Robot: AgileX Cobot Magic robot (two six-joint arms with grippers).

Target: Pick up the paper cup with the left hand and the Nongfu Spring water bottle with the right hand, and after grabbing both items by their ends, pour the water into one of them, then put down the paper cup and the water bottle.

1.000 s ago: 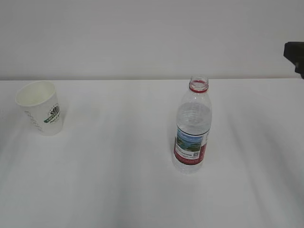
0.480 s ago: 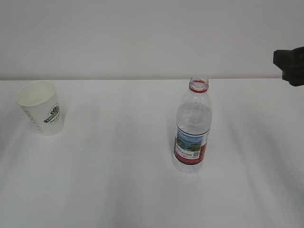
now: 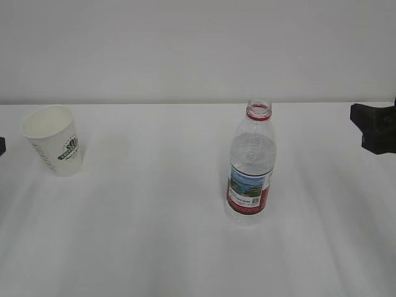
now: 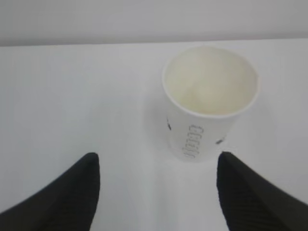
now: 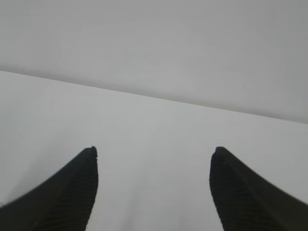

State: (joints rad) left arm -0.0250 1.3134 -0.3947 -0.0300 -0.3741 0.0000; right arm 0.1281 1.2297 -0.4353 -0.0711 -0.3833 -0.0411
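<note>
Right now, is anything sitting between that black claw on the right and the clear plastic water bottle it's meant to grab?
Nothing visible. The right gripper sits open at the table's right edge, and only bare white table lies between it and the clear ribbed water bottle. The white paper cup stands far left.

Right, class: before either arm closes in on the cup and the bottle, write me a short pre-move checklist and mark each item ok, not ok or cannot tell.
1. Paper cup upright, mouth up: ok.
2. Left hand open, nothing in it: ok.
3. Cup centred between the left fingers: not ok, it sits toward the right finger, ahead of the tips.
4. Nongfu Spring water bottle upright, cap off: ok.
5. Right hand open, nothing in it: ok.
6. Bottle in the right wrist view: not ok, only bare table shows.
</note>
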